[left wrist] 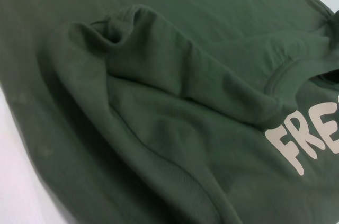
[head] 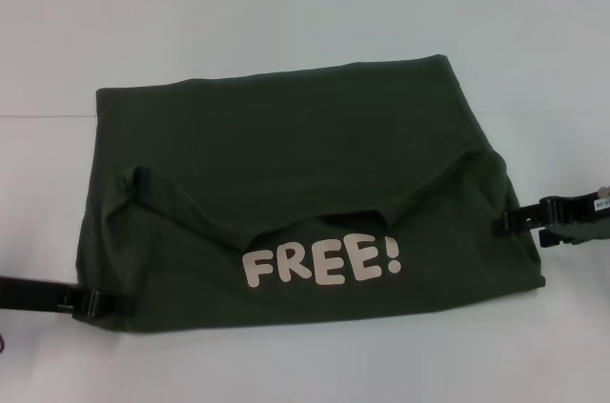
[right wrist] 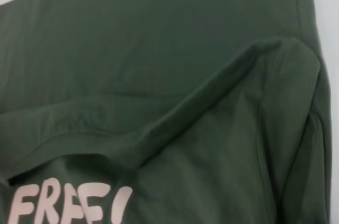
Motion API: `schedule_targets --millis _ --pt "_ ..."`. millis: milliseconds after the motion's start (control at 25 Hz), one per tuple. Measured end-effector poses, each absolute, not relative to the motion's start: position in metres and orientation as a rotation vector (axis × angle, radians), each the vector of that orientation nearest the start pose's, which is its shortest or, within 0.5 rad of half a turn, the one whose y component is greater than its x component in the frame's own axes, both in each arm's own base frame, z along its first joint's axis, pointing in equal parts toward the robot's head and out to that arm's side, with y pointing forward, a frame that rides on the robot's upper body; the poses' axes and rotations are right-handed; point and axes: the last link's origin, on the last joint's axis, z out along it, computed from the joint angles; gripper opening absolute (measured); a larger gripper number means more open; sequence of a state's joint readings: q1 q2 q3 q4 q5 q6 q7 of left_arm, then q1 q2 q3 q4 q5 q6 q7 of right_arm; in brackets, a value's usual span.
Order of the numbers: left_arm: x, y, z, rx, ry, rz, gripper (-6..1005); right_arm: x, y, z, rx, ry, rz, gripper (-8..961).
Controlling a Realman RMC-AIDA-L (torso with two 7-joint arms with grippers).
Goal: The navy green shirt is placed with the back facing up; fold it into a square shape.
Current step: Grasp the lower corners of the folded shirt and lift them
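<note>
Navy green shirt [head: 305, 203] lies on the white table [head: 286, 12], folded once, "FREE!" lettering [head: 322, 262] up, long axis left-right. Left gripper [head: 95, 303] at its near-left corner, right gripper [head: 510, 222] at the right edge; whether either is pinching cloth, cannot tell. The left gripper is a little nearer.

1. The left gripper [head: 95, 303] sits low at the near left, its black arm reaching in level from the left edge of the head view, fingertips pointing right, toward the middle.
2. The right gripper [head: 503, 222] sits at the far right, a little farther from the robot than the left one, its black body coming in level from the right edge and pointing left.
3. Neither wrist view shows its own fingers.
</note>
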State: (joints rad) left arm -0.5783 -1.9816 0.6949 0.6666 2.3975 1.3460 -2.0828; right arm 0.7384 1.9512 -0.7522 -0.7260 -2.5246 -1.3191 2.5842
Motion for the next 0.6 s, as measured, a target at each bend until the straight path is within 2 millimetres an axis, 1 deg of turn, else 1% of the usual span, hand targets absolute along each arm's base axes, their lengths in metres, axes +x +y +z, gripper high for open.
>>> schedule_targets --millis 160,400,600 --pt "-0.325 0.352 0.029 -2.378 -1.457 -0.14 38 0.282 0.406 0.042 -2.098 1.714 0.068 889" --pt "-0.325 0.352 0.029 -2.377 -1.458 -0.141 38 0.281 0.407 0.027 -2.103 1.693 0.066 878" --pt "-0.325 0.352 0.029 -2.376 -1.46 -0.141 38 0.28 0.407 0.019 -2.104 1.683 0.056 869"
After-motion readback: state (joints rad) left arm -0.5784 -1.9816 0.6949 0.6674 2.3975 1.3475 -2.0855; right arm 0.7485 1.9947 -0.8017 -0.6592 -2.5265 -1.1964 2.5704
